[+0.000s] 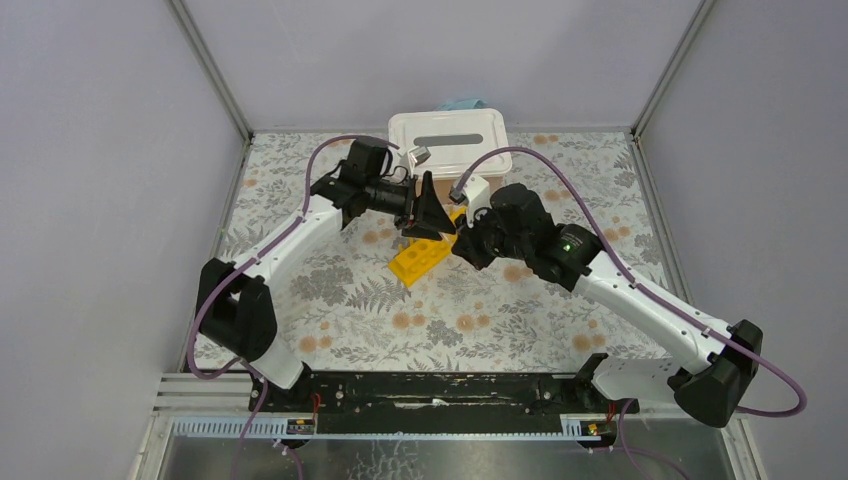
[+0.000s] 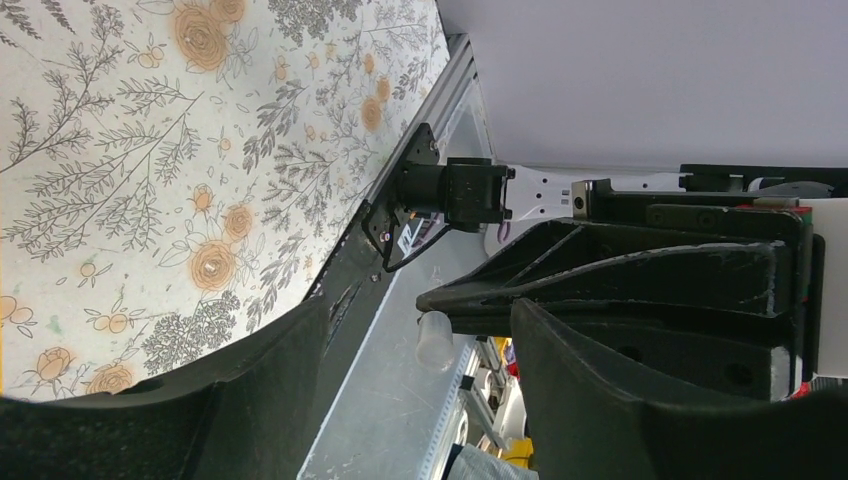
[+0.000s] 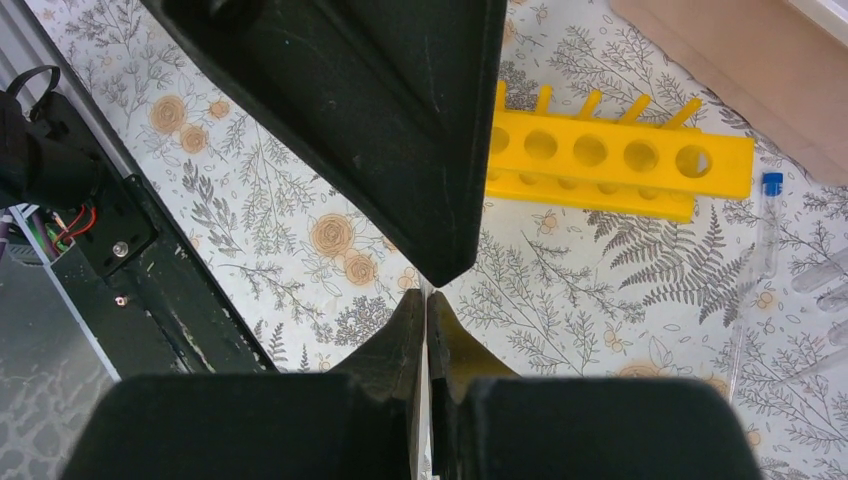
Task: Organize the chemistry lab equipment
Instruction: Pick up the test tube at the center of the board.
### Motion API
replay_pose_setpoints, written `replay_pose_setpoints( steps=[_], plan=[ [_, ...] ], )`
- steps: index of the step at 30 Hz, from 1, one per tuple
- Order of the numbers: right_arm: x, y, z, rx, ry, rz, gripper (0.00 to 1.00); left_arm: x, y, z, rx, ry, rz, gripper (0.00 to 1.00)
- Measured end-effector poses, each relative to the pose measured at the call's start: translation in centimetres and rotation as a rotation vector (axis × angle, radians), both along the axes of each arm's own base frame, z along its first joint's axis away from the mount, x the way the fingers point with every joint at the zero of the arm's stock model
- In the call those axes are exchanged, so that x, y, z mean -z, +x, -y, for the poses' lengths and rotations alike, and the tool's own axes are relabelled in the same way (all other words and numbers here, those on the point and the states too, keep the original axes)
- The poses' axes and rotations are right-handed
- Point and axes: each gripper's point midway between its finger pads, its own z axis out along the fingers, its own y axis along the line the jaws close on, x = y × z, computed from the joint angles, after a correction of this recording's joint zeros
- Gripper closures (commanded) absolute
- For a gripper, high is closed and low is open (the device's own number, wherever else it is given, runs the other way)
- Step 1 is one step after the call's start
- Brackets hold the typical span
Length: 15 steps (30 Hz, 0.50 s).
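- Yellow test-tube rack [image 1: 418, 260] lies slanted on the table [image 1: 330, 290], its far end beneath our left gripper [image 1: 428, 215] and right gripper [image 1: 463, 240]; a white bin [image 1: 450, 140] sits at the far edge.
- Left wrist: our left fingers [image 2: 250, 400] gape wide, holding nothing; a clear tube [image 2: 435, 342] pokes from the right gripper's tip.
- Right wrist: our right fingers [image 3: 400, 350] pinch together on it; a blue-capped tube [image 3: 768, 225] lies near the rack's end, apart.
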Motion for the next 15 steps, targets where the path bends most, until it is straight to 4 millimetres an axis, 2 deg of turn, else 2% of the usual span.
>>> replay_pose_setpoints(
  steps=[5,15],
  plan=[
    [0.08,0.0,0.0,-0.013,-0.011,0.012,0.95,-0.03,-0.18,0.04,0.014,-0.008,-0.003,0.41],
    [0.6,0.17,-0.11,-0.024,-0.03,0.014,0.95,0.31,-0.62,-0.04,0.031,-0.013,-0.018,0.53]
  ],
)
